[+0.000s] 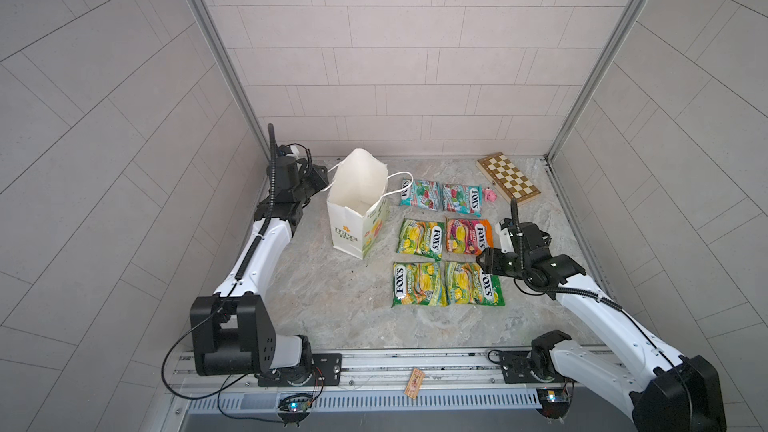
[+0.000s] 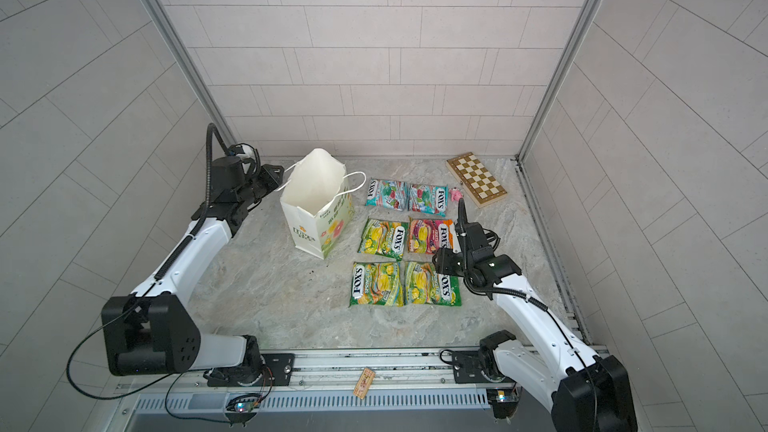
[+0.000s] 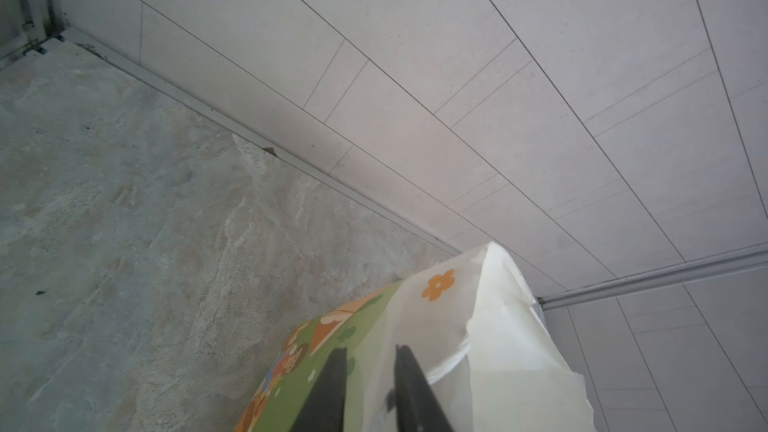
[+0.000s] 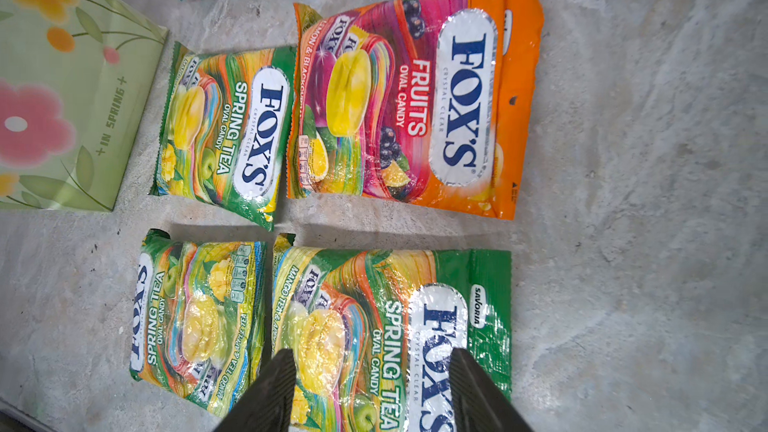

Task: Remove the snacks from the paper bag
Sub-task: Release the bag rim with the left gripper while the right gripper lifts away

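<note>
The white paper bag (image 1: 357,218) (image 2: 316,209) stands upright with its mouth open, and no packet shows inside. Several snacks lie flat in a grid to its right: two teal (image 1: 419,193), an orange-pink one (image 1: 467,236) (image 4: 415,97), and three green-yellow (image 1: 419,238) (image 4: 224,130). My left gripper (image 1: 326,184) (image 3: 370,351) is at the bag's far left rim, jaws apart, with the floral bag wall (image 3: 457,326) behind them. My right gripper (image 1: 482,261) (image 4: 370,357) hovers open over the front right green-yellow packet (image 1: 471,284) (image 4: 395,326).
A wooden chessboard (image 1: 508,181) lies at the back right, with a small pink toy pig (image 1: 489,195) beside the teal packets. A small card (image 1: 413,384) sits on the front rail. Tiled walls close in the back and both sides.
</note>
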You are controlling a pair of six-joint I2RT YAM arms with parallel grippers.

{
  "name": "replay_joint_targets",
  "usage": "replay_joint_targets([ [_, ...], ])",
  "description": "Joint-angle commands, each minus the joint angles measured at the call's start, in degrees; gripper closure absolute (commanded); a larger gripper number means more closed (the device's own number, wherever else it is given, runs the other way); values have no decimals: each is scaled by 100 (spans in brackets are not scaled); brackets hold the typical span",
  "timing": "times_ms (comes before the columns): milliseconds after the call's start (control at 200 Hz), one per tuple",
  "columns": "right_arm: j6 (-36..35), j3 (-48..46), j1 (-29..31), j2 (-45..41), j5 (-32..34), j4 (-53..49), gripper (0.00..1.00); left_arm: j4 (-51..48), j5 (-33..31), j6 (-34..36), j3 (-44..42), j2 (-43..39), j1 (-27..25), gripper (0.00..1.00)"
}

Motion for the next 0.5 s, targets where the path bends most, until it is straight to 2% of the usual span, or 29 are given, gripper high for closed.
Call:
replay_joint_targets([
  [0, -55, -80, -26, -105, 178, -96, 39, -117, -191, 198, -52, -195, 52, 49],
  [115, -56, -91, -34, -165, 302, -129, 39, -337, -333, 358, -6, -354, 89, 17],
  [220, -57, -99, -47, -241, 525, -166, 39, -464, -385, 587, 15, -631, 93, 1],
  [375, -77, -87, -100, -397, 1085, -251, 39, -803, -394, 1026, 109, -1139, 93, 0],
  [495, -75, -40, -181, -493, 1598, -285, 38, -1410, -895, 1228, 172, -1565, 91, 0],
])
